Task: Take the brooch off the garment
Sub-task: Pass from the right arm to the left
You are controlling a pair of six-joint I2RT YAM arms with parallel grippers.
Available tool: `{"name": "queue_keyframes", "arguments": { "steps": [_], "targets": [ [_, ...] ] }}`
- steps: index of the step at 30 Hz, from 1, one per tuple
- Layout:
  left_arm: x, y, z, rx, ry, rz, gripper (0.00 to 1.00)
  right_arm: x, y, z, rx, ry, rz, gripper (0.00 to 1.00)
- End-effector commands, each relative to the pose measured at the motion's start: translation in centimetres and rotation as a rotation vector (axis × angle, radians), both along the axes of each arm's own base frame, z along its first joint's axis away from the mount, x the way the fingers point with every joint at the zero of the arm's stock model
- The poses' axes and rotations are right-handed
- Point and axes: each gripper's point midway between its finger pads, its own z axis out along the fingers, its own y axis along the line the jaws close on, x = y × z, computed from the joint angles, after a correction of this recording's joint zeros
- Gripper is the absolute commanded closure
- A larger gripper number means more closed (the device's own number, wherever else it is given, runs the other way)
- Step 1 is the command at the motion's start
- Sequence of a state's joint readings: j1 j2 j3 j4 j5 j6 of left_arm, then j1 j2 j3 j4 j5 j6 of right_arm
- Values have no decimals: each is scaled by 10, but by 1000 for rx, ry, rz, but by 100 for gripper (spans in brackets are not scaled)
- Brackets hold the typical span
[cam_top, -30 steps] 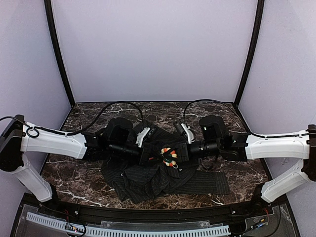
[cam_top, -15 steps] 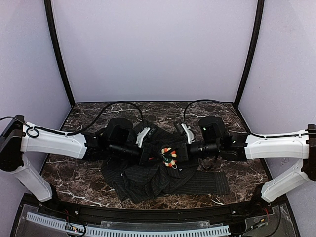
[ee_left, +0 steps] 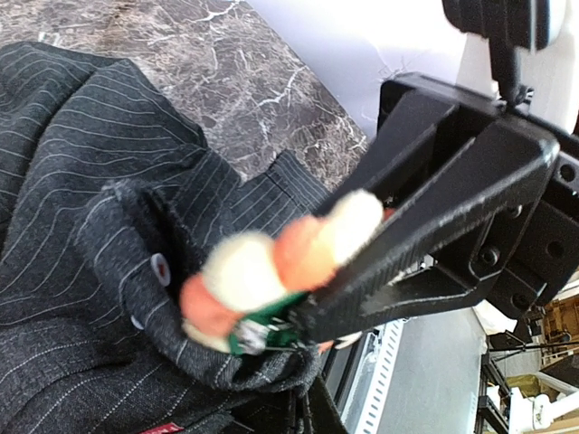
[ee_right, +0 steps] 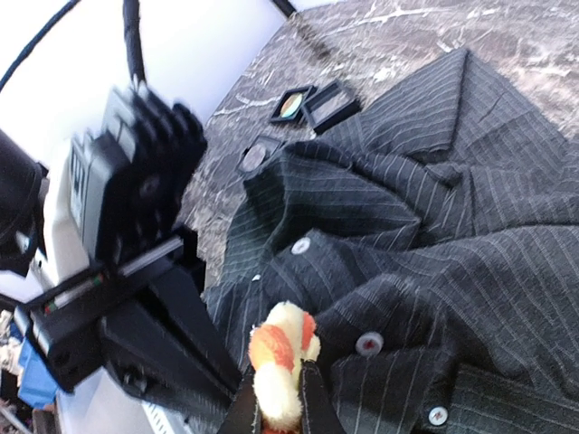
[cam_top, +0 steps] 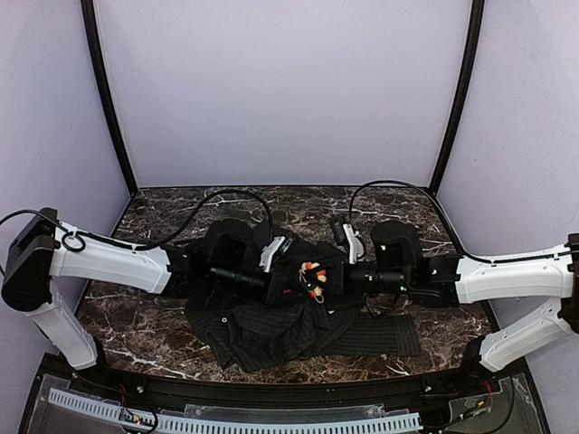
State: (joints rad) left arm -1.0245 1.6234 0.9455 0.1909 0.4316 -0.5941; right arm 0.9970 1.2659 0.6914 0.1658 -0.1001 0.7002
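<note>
The brooch [cam_top: 312,275], a ring of orange, red and white beads on a green back, is pinched on edge between my right gripper's [cam_top: 319,277] shut fingers above the dark pinstriped garment [cam_top: 271,325]. In the right wrist view my gripper [ee_right: 276,402] grips the brooch [ee_right: 279,357]. In the left wrist view the brooch [ee_left: 271,271] sits in the right gripper's black fingers [ee_left: 425,235], its green back and metal clasp against a raised fabric fold [ee_left: 136,235]. My left gripper [cam_top: 291,280] is shut on that fold just left of the brooch. I cannot tell whether the pin is still through the cloth.
Small square black boxes [ee_right: 312,102] and another [ee_right: 258,155] lie on the marble table [cam_top: 163,334] beyond the garment's collar. White buttons [ee_right: 368,343] line the shirt front. The two wrists nearly touch over the garment. Purple walls close in the back and sides.
The brooch has risen slightly and turned on edge in my right gripper. Both wrists have shifted a little to the right and toward the front, pulling the fabric fold with them.
</note>
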Motion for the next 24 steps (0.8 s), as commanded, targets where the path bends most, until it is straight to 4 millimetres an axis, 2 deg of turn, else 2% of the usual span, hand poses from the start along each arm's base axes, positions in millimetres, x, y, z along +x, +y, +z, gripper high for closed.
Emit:
{"name": "queue_keyframes", "arguments": {
  "steps": [1,5,8,11,12,15,16,18,20,24],
  "targets": [
    [-12,-13,7,-30,19,-50,99,22,-5,27,40,-118,-135,100],
    [-11,-13,5,-24,17,-41,99,23,-6,27,41,-119,-151,100],
    [-5,-5,7,-4,-12,3,98,22,-8,26,61,-101,-149,100],
    [-1,8,14,15,-59,48,83,21,-13,30,127,-79,-122,100],
    [2,13,15,25,-70,69,73,17,-12,33,165,-67,-84,100],
    [4,26,28,3,-103,97,55,9,-15,44,286,-50,7,100],
    [4,28,32,-9,-113,104,46,5,-16,48,321,-48,42,100],
    [3,32,42,-40,-128,111,33,-3,-15,61,383,-55,112,100],
    [1,35,52,-73,-137,112,26,-13,-14,71,424,-62,181,100],
    [-3,31,69,-127,-139,92,22,-34,-9,88,473,-65,320,100]
  ]
}}
